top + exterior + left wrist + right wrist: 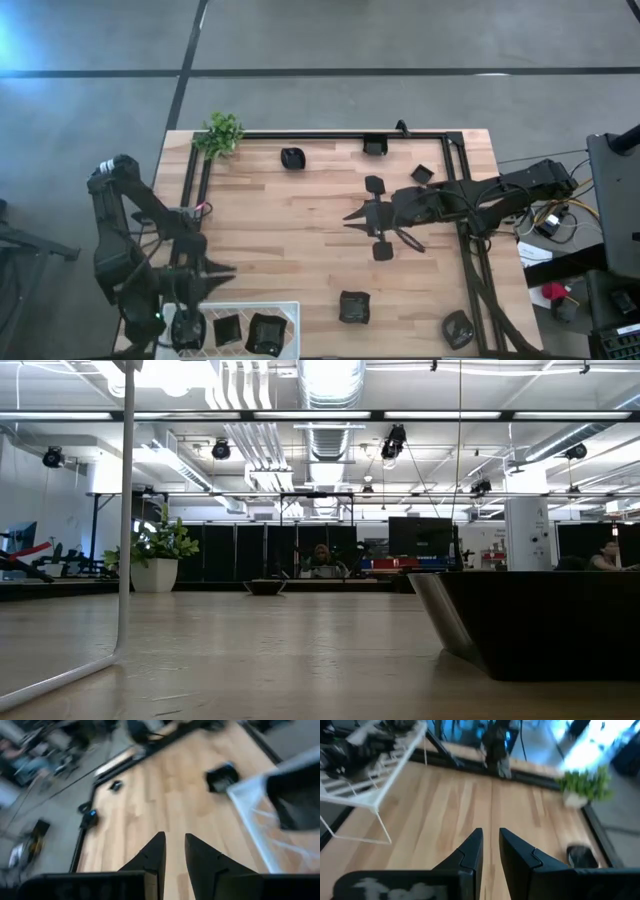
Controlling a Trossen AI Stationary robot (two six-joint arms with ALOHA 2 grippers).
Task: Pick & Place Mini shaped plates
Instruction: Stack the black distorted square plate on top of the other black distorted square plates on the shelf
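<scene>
Three plates point(245, 331) lie beside left end effector point(186, 330).

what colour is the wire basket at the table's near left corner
White; the wire basket shows best in the high view, with black plates inside.

Right fingers point(490, 851) nearly together over bare wood — plant point(584, 784) and black plate point(582, 856) ahead.

One camera hangs overhead, looking straight down on the whole table point(300, 230). Another sits at tabletop level, facing the room. Each wrist camera looks closely along that same wood; the right one also catches the plant point(582, 784).
</scene>
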